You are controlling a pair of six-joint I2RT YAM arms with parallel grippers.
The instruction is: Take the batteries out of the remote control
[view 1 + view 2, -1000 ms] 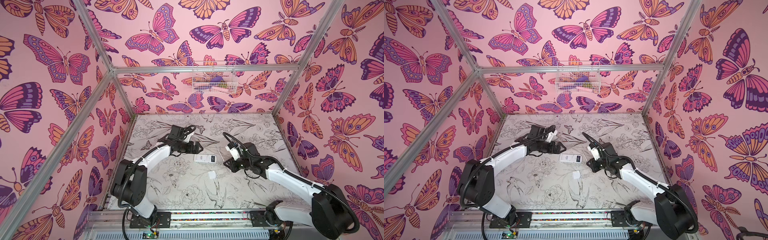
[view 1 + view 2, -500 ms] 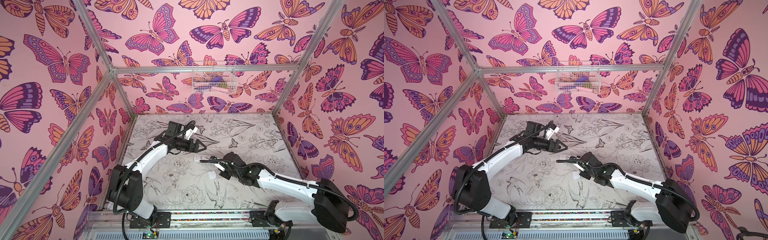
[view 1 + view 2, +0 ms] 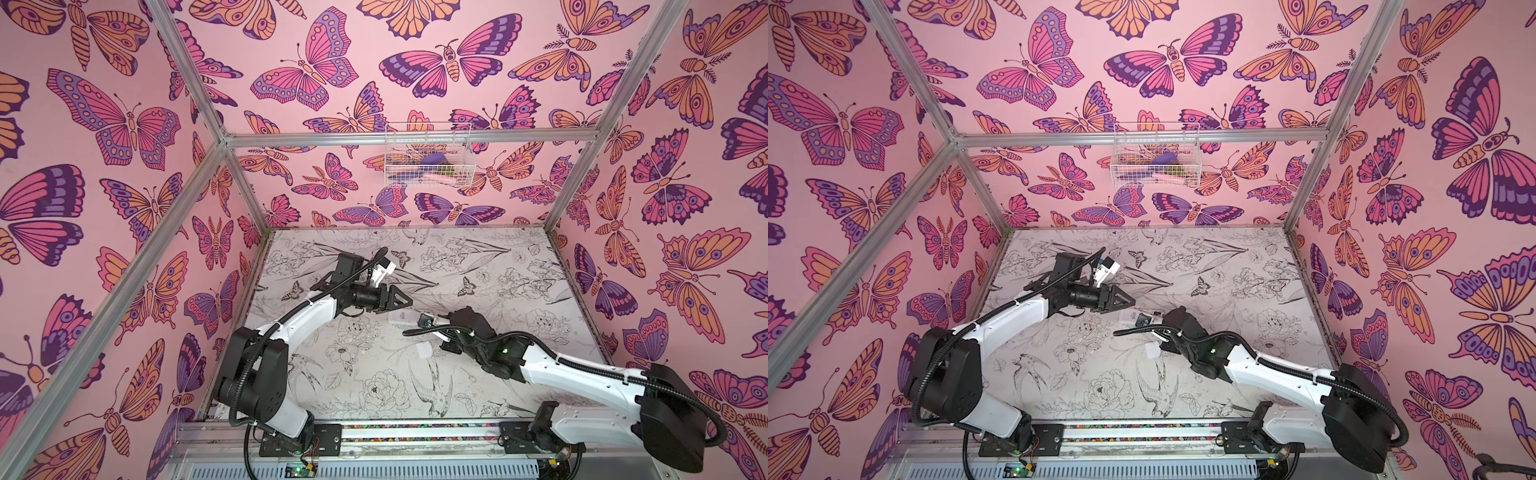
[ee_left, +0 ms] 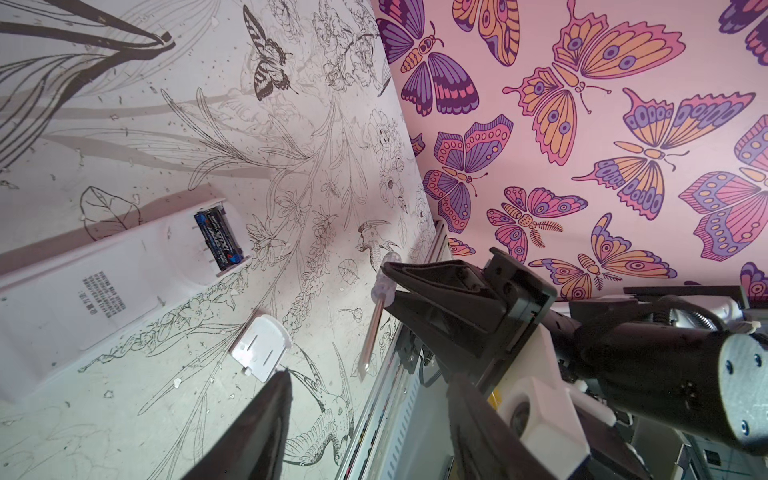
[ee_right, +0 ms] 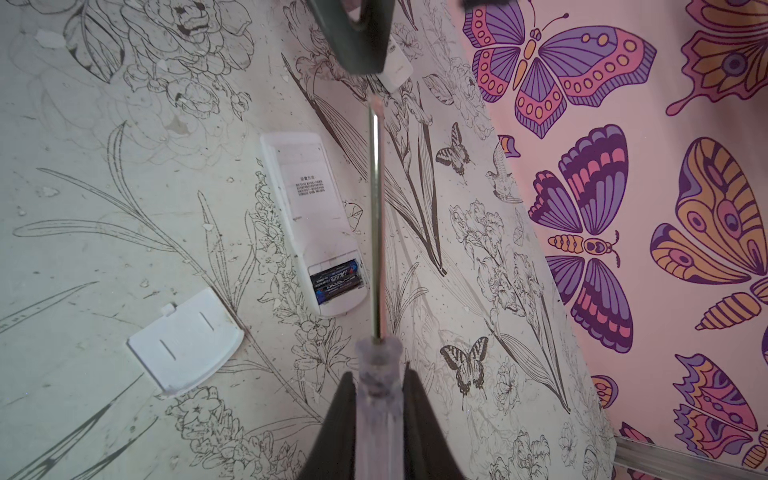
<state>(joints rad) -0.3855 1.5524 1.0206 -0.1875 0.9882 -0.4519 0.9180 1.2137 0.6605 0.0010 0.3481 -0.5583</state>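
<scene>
Remote [image 5: 309,199] amid table [image 5: 104,232], walls [image 5: 648,199] well apart

The walls [image 3: 374,104] are pink with purple, orange and magenta butterflies; the worktop [image 3: 498,291] is pale with black line-drawn flowers and birds. The remote [image 5: 307,199] and cover plate [image 5: 187,345] are white, the batteries [image 5: 336,281] black and blue, the screwdriver [image 5: 376,208] clear-handled with a silver shaft.

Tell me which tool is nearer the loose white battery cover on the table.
Right. The right tool, clamped on the screwdriver, sits just beside the battery cover. The left tool hangs open past the remote, farther from the cover.
</scene>
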